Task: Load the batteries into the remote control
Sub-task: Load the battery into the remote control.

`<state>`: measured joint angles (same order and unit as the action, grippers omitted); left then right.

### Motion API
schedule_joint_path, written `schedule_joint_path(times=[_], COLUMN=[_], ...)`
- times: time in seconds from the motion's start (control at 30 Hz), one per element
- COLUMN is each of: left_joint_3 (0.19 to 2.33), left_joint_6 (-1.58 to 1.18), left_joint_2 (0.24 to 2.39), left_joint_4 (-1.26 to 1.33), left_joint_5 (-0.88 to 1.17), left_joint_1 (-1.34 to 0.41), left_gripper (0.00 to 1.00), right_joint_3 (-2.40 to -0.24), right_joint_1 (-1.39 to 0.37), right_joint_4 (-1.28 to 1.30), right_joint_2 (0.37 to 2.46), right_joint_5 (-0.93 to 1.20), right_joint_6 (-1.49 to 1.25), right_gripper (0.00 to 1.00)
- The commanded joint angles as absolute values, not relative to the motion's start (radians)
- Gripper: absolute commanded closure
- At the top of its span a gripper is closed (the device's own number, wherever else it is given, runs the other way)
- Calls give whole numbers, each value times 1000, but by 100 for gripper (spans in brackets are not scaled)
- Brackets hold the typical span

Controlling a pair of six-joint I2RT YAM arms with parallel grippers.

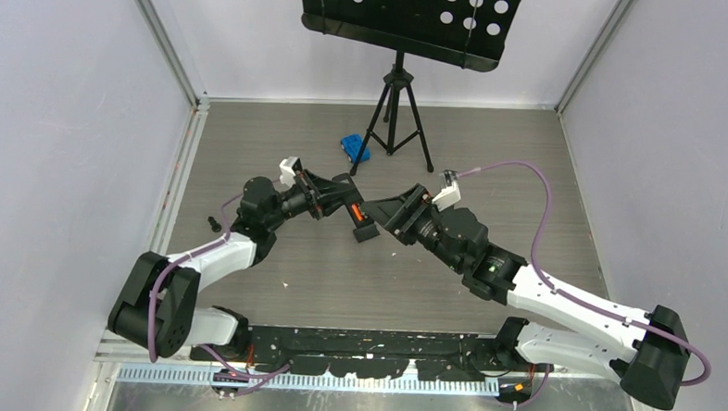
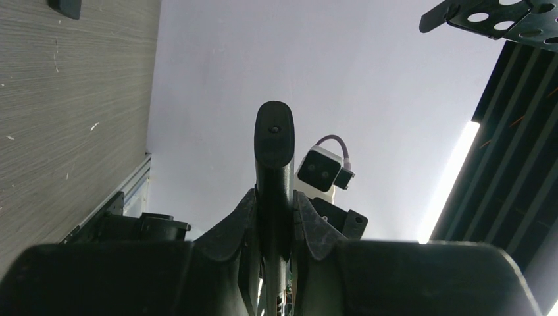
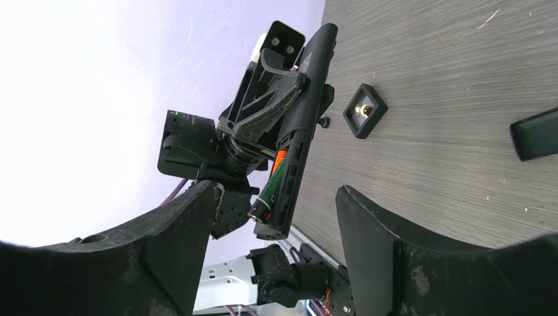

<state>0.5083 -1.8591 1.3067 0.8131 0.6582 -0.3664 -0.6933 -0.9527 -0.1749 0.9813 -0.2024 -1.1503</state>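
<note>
Claw of left arm (image 1: 334,200) clamps slim matte-black remote control (image 1: 358,216) above grey wood-grain desk (image 1: 491,174), long axis far-to-near. Green-and-orange battery (image 3: 276,179) sits in open bay. Right claw (image 1: 389,216), just beside bay, spread wide, holding nothing.
</note>
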Motion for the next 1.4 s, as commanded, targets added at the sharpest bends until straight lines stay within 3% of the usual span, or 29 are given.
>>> schedule_joint_path(times=[0.0, 0.9, 0.97, 1.07, 1.13, 1.23, 1.37], left_joint_3=[535, 562, 582, 613, 646, 692, 728], left_joint_6=[-1849, -1808, -1763, -1656, -1542, -1376, -1274], left_joint_2=[1270, 1197, 1189, 1169, 1156, 1136, 1121], left_joint_4=[866, 845, 817, 748, 672, 528, 449], left_joint_5=[651, 674, 682, 697, 718, 750, 805], left_joint_1=[-371, -373, -373, -373, -371, -371, -371], left_gripper=[100, 100, 100, 100, 100, 100, 100], right_joint_3=[-694, -700, -691, -681, -672, -656, -654], right_joint_1=[-955, -951, -948, -942, -936, -931, -928], right_joint_4=[-288, -324, -338, -351, -373, -419, -427], right_joint_2=[997, 1114, 1109, 1088, 1061, 1015, 969], right_joint_5=[-192, -138, -134, -132, -117, -74, 15], right_joint_6=[-1210, -1259, -1259, -1231, -1192, -1123, -1032], right_gripper=[28, 79, 75, 47, 35, 29, 28])
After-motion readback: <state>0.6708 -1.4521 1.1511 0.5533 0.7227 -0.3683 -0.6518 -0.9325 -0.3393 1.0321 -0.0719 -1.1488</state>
